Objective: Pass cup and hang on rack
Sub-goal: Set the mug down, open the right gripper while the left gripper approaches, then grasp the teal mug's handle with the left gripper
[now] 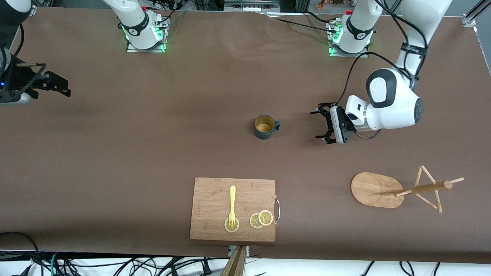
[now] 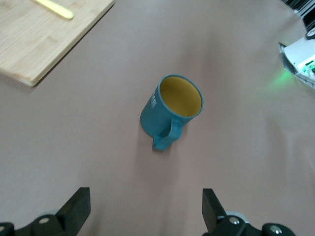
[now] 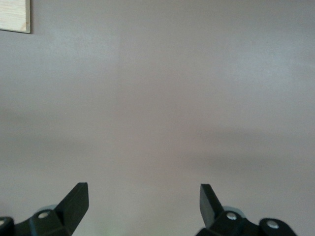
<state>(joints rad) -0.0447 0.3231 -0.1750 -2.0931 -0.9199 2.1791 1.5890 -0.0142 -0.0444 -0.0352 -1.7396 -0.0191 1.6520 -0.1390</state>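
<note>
Caught the cup (image 1: 264,127) standing upright on the brown table (image 1: 115,153), about mid-table, mustard-yellow inside showing, loop handle turned to three o'clock as the front camera saw it, toward the left arm's end. Touched by nothing, gripped by nothing.

Pictured the left gripper (image 1: 320,124) at three o'clock from the cup, over bare tabletop and well apart from the mug, jaws spread wide and empty, fingers (image 1: 324,137) pointing at the handle. Confirmed from the left wrist view: cup (image 2: 170,113) framed ahead of the open left gripper (image 2: 146,206), handle facing the lens, a corner of the cutting board (image 2: 44,44) beside it.

Found the right gripper (image 1: 53,82) out at ten o'clock from the cup, over the right arm's end of the table, waiting, jaws likewise parted with nothing between them. Showed only bare tabletop ahead of the right gripper (image 3: 143,201) in the right wrist view, plus a sliver of board at the frame's corner.

Placed the rack (image 1: 422,188) at four o'clock from the cup, nearer to the front camera and toward the left arm's end, oval base flat on the table, pegs bare.

Spotted the cutting board (image 1: 215,214) at six o'clock from the cup, nearer to the front camera, carrying a yellow fork (image 1: 232,205) with its tines on one lemon slice (image 1: 231,227) and two overlapping lemon slices (image 1: 261,219) just beside it, close to the board's metal handle (image 1: 277,209).
</note>
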